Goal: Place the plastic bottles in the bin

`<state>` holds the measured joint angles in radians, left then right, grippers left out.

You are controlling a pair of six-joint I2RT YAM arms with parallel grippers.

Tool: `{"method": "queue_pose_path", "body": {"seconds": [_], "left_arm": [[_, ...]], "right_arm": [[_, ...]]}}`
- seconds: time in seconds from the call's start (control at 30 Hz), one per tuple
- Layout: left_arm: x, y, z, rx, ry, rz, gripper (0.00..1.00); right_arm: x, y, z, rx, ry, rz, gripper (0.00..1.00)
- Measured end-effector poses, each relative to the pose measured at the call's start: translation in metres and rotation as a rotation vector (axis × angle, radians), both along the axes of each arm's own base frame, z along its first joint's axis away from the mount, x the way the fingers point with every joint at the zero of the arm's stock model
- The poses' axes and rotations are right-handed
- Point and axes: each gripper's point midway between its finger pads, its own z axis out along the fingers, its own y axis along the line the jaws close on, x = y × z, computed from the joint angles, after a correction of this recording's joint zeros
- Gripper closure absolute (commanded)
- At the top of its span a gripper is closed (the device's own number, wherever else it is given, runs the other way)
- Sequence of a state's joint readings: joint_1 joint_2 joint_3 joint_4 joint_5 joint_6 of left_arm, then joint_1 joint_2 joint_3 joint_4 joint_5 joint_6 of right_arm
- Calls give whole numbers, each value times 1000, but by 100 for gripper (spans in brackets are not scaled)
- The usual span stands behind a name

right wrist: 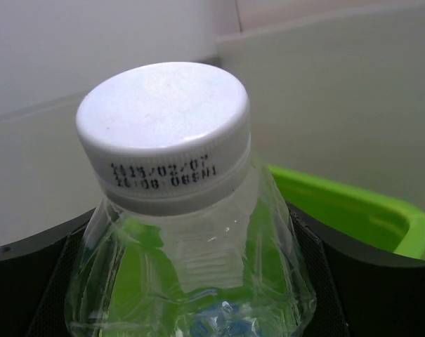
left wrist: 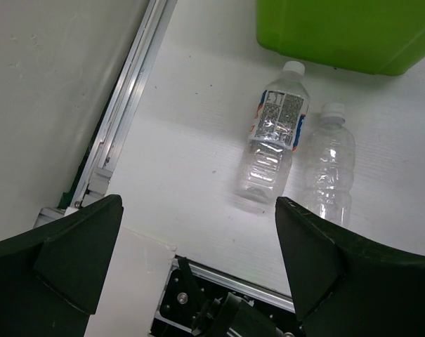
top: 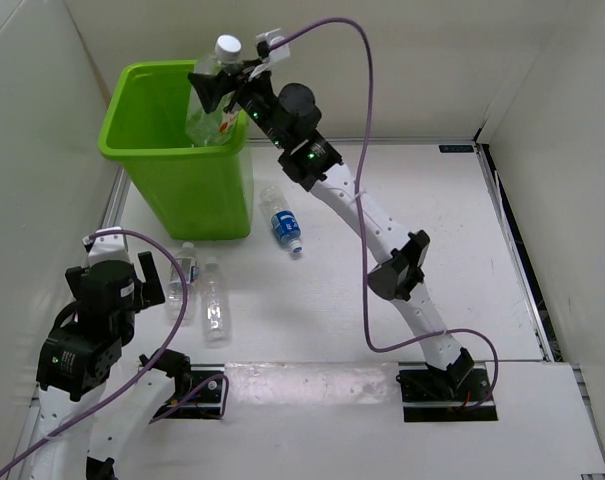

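My right gripper [top: 214, 88] is shut on a clear bottle with a white cap [top: 210, 100] and holds it upright over the lime-green bin [top: 142, 160], near the bin's right rim. The cap fills the right wrist view [right wrist: 163, 126], with the bin's rim [right wrist: 367, 210] behind. A blue-labelled bottle [top: 283, 222] lies on the table right of the bin. Two slim pale bottles [top: 186, 278] [top: 214, 300] lie side by side in front of the bin; they show in the left wrist view [left wrist: 274, 137] [left wrist: 329, 165]. My left gripper [top: 152, 285] is open and empty, left of them.
White walls enclose the table on the left, back and right. A metal rail [left wrist: 121, 119] runs along the table's left edge. A purple cable [top: 367, 200] loops over the right arm. A clear strip [top: 312, 385] lies between the arm bases.
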<state>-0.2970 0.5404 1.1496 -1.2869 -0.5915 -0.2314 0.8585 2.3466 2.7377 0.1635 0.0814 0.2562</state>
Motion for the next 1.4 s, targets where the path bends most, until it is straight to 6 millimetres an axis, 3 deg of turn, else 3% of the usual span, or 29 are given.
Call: {"method": "queue_pose_path", "body": {"seconds": [0.03, 0.1, 0.23, 0.4, 0.53, 0.67, 0.73, 0.8, 0.87, 0.97, 1.03, 1.13, 1.3, 1.4], "left_arm": [[0, 0, 0, 3, 4, -1, 0], [-2, 1, -2, 6, 14, -2, 0], [-3, 1, -2, 8, 21, -3, 0], [-2, 0, -3, 7, 22, -3, 0], [-1, 1, -2, 0, 15, 7, 0], [0, 2, 0, -6, 5, 20, 0], [0, 2, 1, -10, -5, 26, 0], [-1, 3, 2, -14, -15, 27, 0], [-2, 3, 3, -17, -24, 29, 0], [-5, 4, 4, -22, -39, 33, 0], [-7, 5, 3, -24, -45, 33, 0], [-9, 5, 2, -25, -50, 33, 0], [-9, 6, 2, -26, -53, 34, 0], [-10, 6, 2, -26, -50, 36, 0]], "right_arm": [[4, 6, -12, -18, 15, 5, 33], [12, 16, -37, -60, 51, 7, 10], [18, 21, -59, -110, 96, 6, 10], [19, 10, -43, -69, 101, -7, 10], [16, -10, -15, -16, 93, -28, 10], [11, -48, 27, 50, 76, -73, 10], [10, -76, 43, 78, 93, -105, 10], [16, -118, 57, 111, 116, -171, 10], [24, -159, 62, 140, 147, -245, 10], [41, -216, 52, 174, 223, -361, 10], [49, -232, 29, 159, 290, -403, 10], [59, -219, -36, 49, 427, -393, 10], [66, -156, -202, -232, 794, -196, 10], [49, -134, -320, -435, 1046, -131, 10]]}}
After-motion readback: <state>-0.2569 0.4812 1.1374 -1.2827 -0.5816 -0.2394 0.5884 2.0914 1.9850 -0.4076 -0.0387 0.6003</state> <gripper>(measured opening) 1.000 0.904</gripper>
